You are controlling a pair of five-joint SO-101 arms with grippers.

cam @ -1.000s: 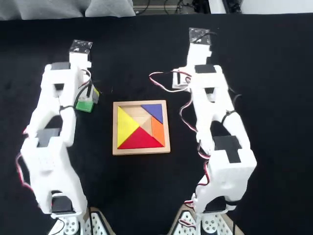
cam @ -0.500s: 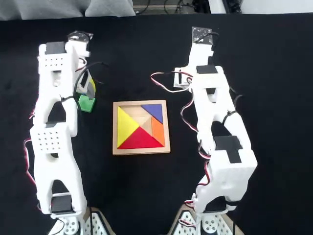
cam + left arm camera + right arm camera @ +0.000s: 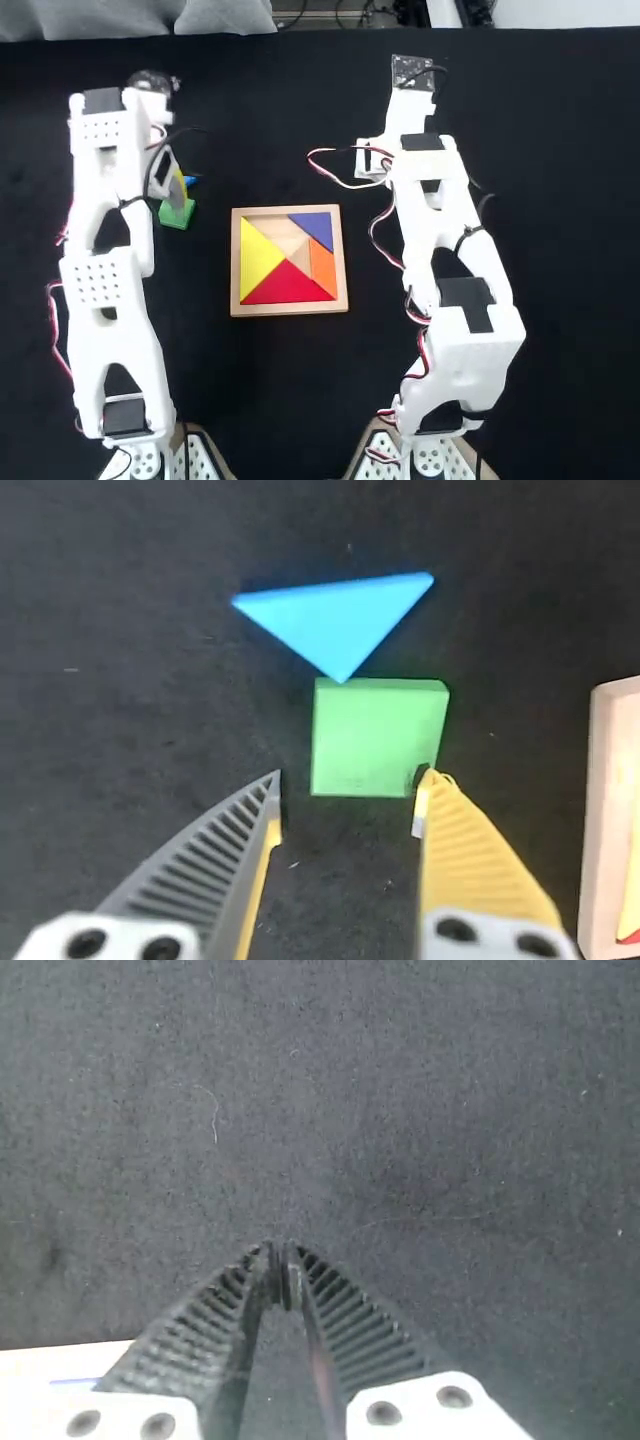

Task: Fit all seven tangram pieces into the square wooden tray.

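The square wooden tray (image 3: 238, 300) lies at mid table and holds a yellow triangle (image 3: 257, 257), a red triangle (image 3: 288, 286), a dark blue piece (image 3: 316, 227) and an orange piece (image 3: 322, 265). Left of the tray, a green square (image 3: 177, 213) rests on the black cloth, with a light blue triangle (image 3: 190, 181) touching its far edge. In the left wrist view the green square (image 3: 378, 735) sits just past my open left gripper (image 3: 348, 790), whose yellow fingertip (image 3: 430, 792) is at the square's corner. The light blue triangle (image 3: 335, 620) lies beyond. My right gripper (image 3: 278, 1265) is shut on nothing.
The tray's pale edge (image 3: 612, 820) shows in the left wrist view, close beside the green square. The right arm (image 3: 430, 190) stands right of the tray, stretched toward the table's far side. Black cloth covers the table.
My left arm has shifted slightly to the left and its gripper has drawn back off the green square, uncovering the blue triangle's tip. The right arm has not moved.
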